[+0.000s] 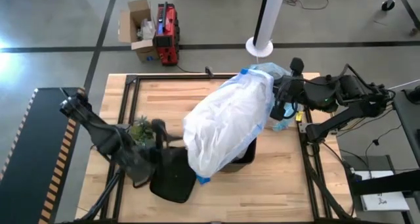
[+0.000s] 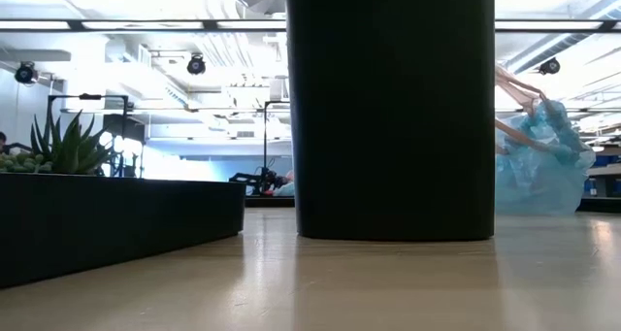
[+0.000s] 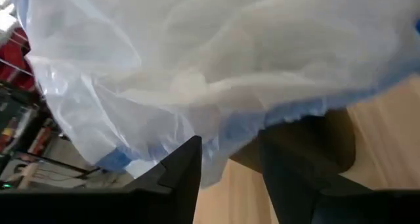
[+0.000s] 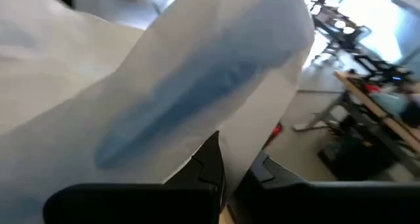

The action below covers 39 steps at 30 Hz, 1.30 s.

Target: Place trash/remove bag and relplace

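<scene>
Centre of the high view: a big white translucent bag (image 1: pixel 226 129) billows over the black bin (image 1: pixel 244 152), with blue edging showing at its lower end and at the top near the right arm. The right gripper (image 1: pixel 279 100) sits at the upper right of the table, its fingers pinched on that bag's upper end; in the right wrist view the dark fingers (image 4: pixel 211 163) close together with white plastic pulled taut over them. Just beside that gripper, a light-blue bag (image 1: pixel 274 70) lies crumpled at the table's upper edge (the low view shows it at far right (image 2: pixel 539 166), bunched up beside the bin (image 2: pixel 390 108)).

The left gripper (image 1: pixel 167 140) is at centre-left by a black lid-like piece (image 1: pixel 174 175); in the left wrist view its fingers (image 3: pixel 180 175) stand apart, nothing between them, under the white bag's hem. A planter with succulents (image 1: pixel 139 130) sits left of the bin.
</scene>
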Each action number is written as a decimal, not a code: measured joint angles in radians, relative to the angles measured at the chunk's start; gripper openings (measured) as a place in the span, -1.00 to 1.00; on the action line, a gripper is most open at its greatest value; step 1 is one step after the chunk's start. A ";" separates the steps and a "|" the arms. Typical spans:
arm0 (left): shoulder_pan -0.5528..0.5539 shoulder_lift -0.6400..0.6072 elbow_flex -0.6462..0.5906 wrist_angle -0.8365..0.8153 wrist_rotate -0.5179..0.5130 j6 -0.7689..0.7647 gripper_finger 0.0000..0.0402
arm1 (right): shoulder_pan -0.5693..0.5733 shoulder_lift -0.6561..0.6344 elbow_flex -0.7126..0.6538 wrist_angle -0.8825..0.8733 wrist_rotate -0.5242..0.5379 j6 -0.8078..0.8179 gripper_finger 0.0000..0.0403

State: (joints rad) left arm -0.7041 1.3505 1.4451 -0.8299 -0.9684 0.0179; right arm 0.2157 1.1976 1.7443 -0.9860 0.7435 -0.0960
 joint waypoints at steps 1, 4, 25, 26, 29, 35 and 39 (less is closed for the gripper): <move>-0.006 0.009 -0.002 0.002 -0.012 -0.005 -0.32 | 0.000 -0.001 0.000 -0.007 0.015 0.001 -1.00; -0.006 0.060 -0.005 0.010 -0.028 0.001 -0.35 | 0.000 -0.002 0.000 -0.011 0.020 0.018 -1.00; -0.091 0.356 0.034 0.174 -0.382 0.626 -0.24 | 0.000 -0.001 0.000 -0.030 0.017 0.033 -1.00; -0.094 0.359 0.034 0.200 -0.388 0.657 -0.25 | 0.000 -0.001 0.000 -0.031 0.017 0.034 -1.00; -0.097 0.363 0.034 0.258 -0.400 0.734 -0.31 | 0.000 -0.001 0.000 -0.030 0.017 0.038 -1.00; -0.102 0.362 0.033 0.396 -0.419 0.909 -0.40 | 0.000 -0.001 0.000 -0.037 0.017 0.058 -1.00; -0.105 0.361 0.033 0.415 -0.379 0.953 -0.43 | 0.000 -0.001 0.000 -0.036 0.017 0.054 -1.00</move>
State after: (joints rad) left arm -0.8087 1.7119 1.4784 -0.4147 -1.3474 0.9708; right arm 0.2153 1.1965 1.7447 -1.0222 0.7605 -0.0424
